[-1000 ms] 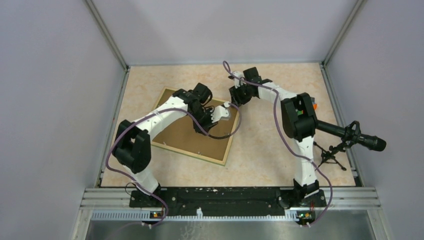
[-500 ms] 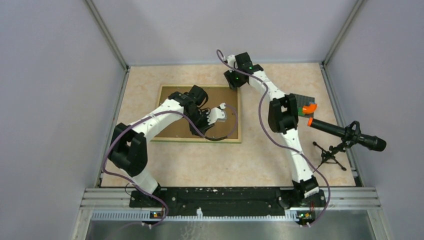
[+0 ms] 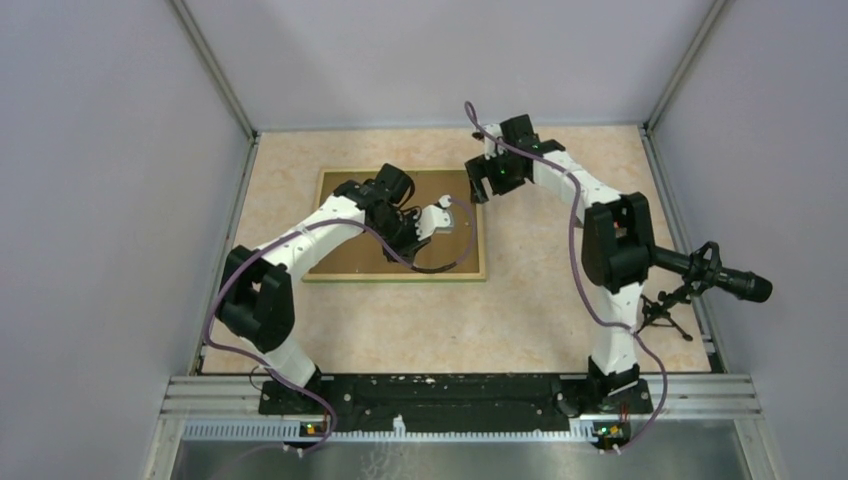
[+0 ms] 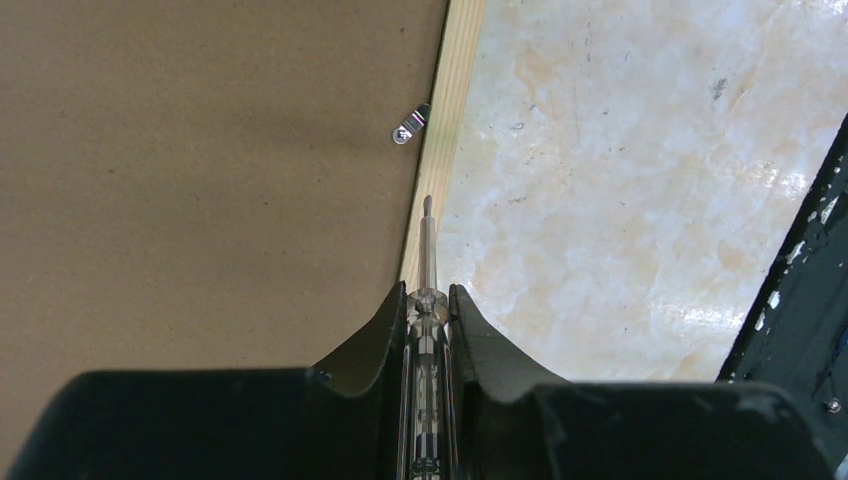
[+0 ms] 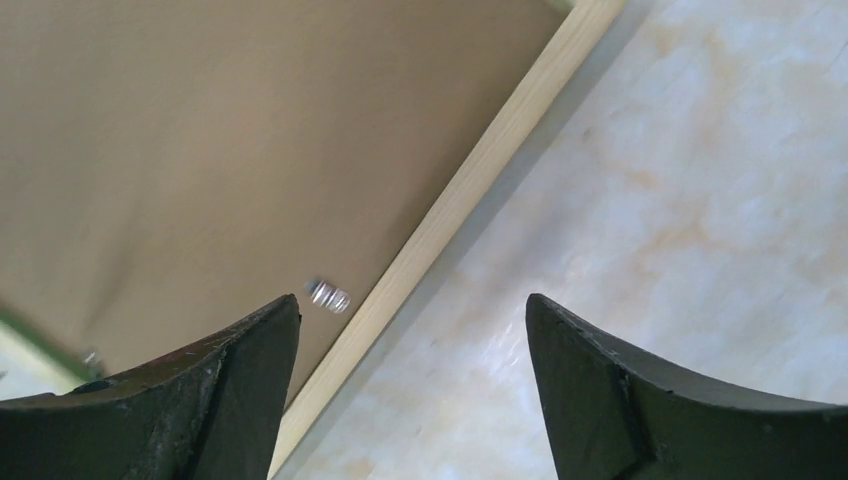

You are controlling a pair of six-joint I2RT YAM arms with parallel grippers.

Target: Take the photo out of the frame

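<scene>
Frame (image 3: 350, 258): it's lying face down mid-table (image 3: 560, 300), brown fibreboard back (image 4: 200, 180) up, with a thin wooden border showing around it and a pale wooden edge (image 4: 440, 170) on the right side.
Left gripper (image 4: 428, 300): we're seeing it clamped tight on a thin metal tool (image 4: 427, 245). The clear handle is pinched between the fingers and the tip is poking forward along that wooden edge.
Right gripper (image 5: 412, 310): it's hanging with its jaws spread wide and gripping nothing, over the frame's far right corner.
Step in hand: we're reading this as tab-turning, with the tool tip lining up on the small metal tab (image 4: 411, 124) just ahead.
Doing it well: we're wanting the tip low and flat on the back, nudging the tab sideways off the board (no stabbing down, since that fibreboard looks easy to gouge). The right gripper could be steadying the edge so nothing slides.
Right wrist view: we're catching a blurred metal piece (image 5: 328, 295) just inside the edge. Whether it's the same tab or another, we can't tell.
Photo: we're not seeing it; presumably it's under the back, facing the table.
</scene>
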